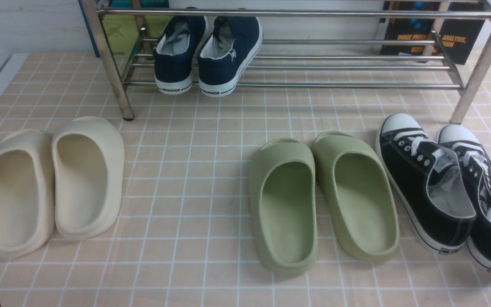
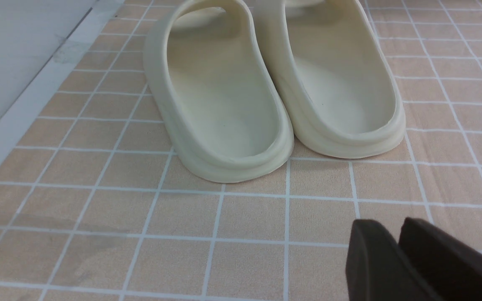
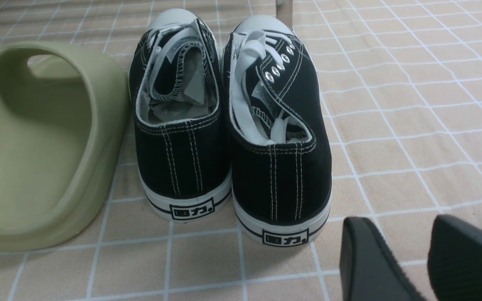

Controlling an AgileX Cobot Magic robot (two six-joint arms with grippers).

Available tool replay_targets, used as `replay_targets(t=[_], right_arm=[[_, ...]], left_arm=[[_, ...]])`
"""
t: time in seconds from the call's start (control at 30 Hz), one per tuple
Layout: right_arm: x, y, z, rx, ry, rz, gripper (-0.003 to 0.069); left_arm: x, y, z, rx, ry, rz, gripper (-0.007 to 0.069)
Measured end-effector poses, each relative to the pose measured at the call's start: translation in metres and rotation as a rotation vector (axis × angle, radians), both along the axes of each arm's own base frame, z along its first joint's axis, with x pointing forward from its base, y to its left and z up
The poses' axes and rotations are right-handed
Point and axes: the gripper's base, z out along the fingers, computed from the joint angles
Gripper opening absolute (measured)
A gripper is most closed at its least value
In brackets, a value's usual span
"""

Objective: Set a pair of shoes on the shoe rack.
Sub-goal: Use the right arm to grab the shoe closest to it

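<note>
The pair of shoes (image 1: 416,170), black canvas sneakers with white laces and toe caps, stands side by side on the tiled floor at the right, toes toward the shoe rack (image 1: 335,85). In the right wrist view their heels (image 3: 182,167) face my right gripper (image 3: 402,221), which hovers open a little behind and to the outer side of them, only floor showing between its fingers. My left gripper (image 2: 389,225) is partly open and empty, low over the floor behind the cream slides (image 2: 224,104). The rack's lower bars to the right of the navy sneakers are bare.
Navy sneakers (image 1: 207,55) sit on the rack's left part. Cream slides (image 1: 53,183) lie at the left and green slides (image 1: 322,196) in the middle, the right one close beside the black pair. A rack leg (image 1: 475,72) stands just beyond the black toes. Books (image 1: 433,38) lean behind the rack.
</note>
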Motion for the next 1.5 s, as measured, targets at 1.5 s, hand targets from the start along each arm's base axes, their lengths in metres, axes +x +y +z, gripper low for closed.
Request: replay_targets(t=[1.5], right_arm=[[0.0000,0.0001,0.0000,0.001,0.000,0.000,0.0239]], left_arm=[[0.0000,0.0000,0.0000,0.000,0.000,0.000,0.0167]])
